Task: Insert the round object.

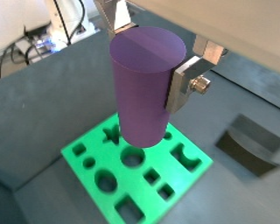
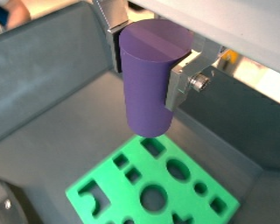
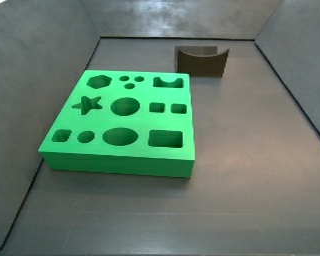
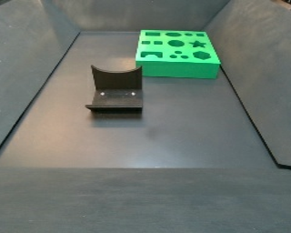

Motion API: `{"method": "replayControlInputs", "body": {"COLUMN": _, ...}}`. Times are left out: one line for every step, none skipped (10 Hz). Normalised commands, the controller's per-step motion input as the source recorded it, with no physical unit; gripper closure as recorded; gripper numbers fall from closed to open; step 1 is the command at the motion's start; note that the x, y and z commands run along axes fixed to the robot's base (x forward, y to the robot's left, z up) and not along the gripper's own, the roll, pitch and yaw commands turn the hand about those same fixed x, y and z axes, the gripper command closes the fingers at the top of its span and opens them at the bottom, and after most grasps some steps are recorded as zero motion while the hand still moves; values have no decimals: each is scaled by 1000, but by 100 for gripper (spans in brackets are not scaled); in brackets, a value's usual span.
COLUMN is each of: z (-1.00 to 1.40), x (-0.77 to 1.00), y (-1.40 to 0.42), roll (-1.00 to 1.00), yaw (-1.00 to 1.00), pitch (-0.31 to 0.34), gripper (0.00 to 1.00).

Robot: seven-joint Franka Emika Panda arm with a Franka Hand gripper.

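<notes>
Claw (image 1: 147, 59) clenched on purple peg (image 1: 145, 87), silver finger plate (image 1: 185, 80) pressed flat against one side of it, opposite plate largely hidden behind the peg in both wrist views. Same grasp seen in a wrist view at claw (image 2: 150, 61), peg (image 2: 150, 80) held upright, lower end hanging free above green block (image 2: 154, 185). Not in contact with the block; which hole lies beneath cannot be told. Claw and peg out of frame in both side views.

Green block (image 3: 123, 118) lying flat on dark desk (image 3: 243, 160), top face cut with assorted holes: round, square, star, hexagon among them. Dark brown block with curved notch (image 3: 200, 60) standing well apart from the green block, near the far wall in a side view; same piece (image 4: 115, 89) in the nearer foreground in a side view, green block (image 4: 177, 51) beyond it. Nothing lying on the green block's top face.

Peg matte, uniformly purple, tall cylinder with flat top, no marks visible.
</notes>
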Motion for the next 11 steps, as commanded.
{"method": "replayControlInputs", "body": {"z": -1000, "x": -789, "y": 437, "roll": 19, "yaw": 0, "pitch": -130, "gripper": 100}}
{"method": "replayControlInputs", "body": {"z": -1000, "x": -474, "y": 349, "roll": 66, "yaw": 0, "pitch": -124, "gripper": 100}}
{"method": "replayControlInputs", "body": {"z": -1000, "x": -243, "y": 174, "roll": 86, "yaw": 0, "pitch": -90, "gripper": 100}}
{"method": "replayControlInputs", "body": {"z": -1000, "x": -200, "y": 46, "roll": 73, "yaw": 0, "pitch": -94, "gripper": 100}}
{"method": "replayControlInputs", "body": {"z": -1000, "x": -146, "y": 14, "roll": 103, "yaw": 0, "pitch": -89, "gripper": 100}}
{"method": "replayControlInputs", "body": {"z": -977, "x": 111, "y": 0, "roll": 121, "yaw": 0, "pitch": 0, "gripper": 100}}
{"method": "replayControlInputs", "body": {"z": -829, "x": 203, "y": 0, "roll": 184, "yaw": 0, "pitch": 7, "gripper": 100}}
{"method": "replayControlInputs", "body": {"z": -737, "x": 257, "y": 0, "roll": 197, "yaw": 0, "pitch": 44, "gripper": 100}}
{"method": "replayControlInputs", "body": {"z": -691, "x": 323, "y": 0, "roll": 116, "yaw": 0, "pitch": 60, "gripper": 100}}
{"method": "replayControlInputs", "body": {"z": -626, "x": 226, "y": 0, "roll": 87, "yaw": 0, "pitch": 31, "gripper": 100}}
{"method": "replayControlInputs", "body": {"z": -514, "x": -11, "y": 0, "roll": 1, "yaw": -100, "pitch": 0, "gripper": 100}}
